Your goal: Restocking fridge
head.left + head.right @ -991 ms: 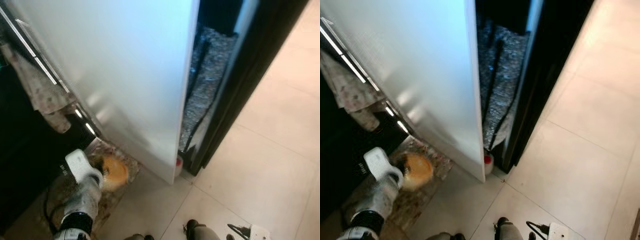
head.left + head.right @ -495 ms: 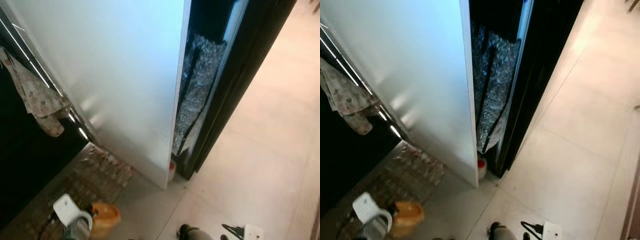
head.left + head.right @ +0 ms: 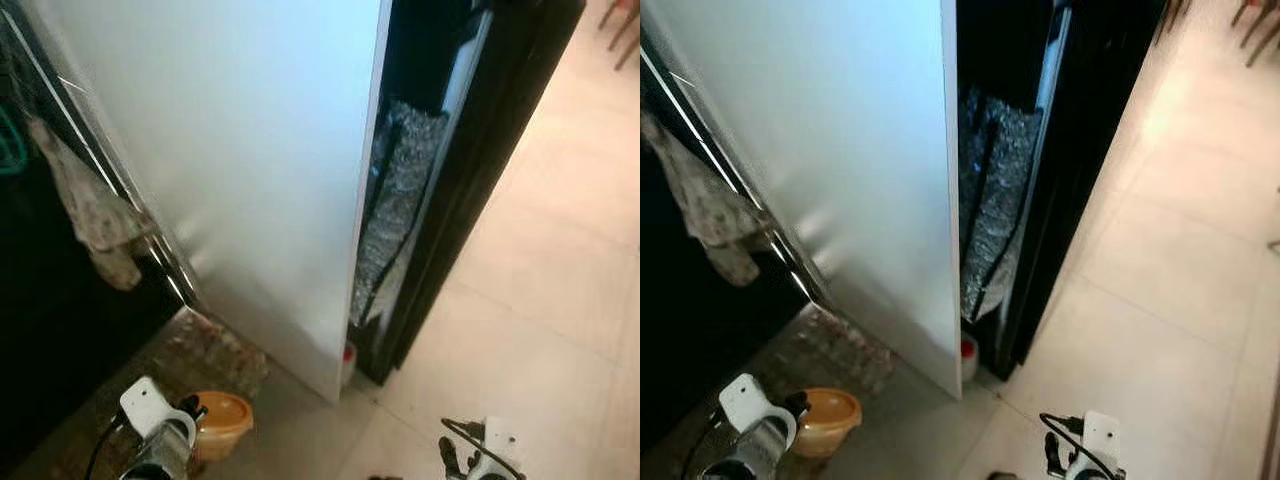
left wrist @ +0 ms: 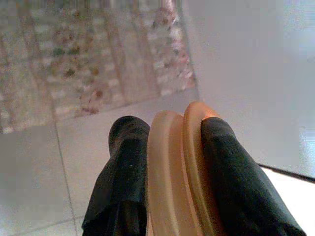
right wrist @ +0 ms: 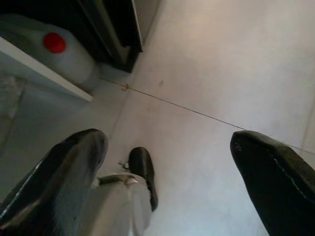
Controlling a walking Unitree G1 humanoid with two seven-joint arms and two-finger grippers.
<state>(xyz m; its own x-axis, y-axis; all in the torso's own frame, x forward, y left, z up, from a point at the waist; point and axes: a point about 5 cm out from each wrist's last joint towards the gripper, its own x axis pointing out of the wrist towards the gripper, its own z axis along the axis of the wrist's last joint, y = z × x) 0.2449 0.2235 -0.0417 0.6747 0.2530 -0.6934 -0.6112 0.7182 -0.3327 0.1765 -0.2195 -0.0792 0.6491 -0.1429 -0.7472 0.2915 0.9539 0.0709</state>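
Left pincer (image 4: 167,196) lowered over the floor, clamped on an orange lidded container (image 3: 222,420), right pincer (image 5: 167,187) spread wide, white fridge door (image 3: 230,150) ajar.

The left arm (image 3: 158,445) was silver with a white wrist block and black cable; both jaws had matte black fingers (image 5: 275,179).

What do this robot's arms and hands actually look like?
Each silver metal arm ends in a white boxy wrist block with a thin black cable looping off it. The left gripper and right gripper each have two long, rounded, matte black fingers, with no markings visible.
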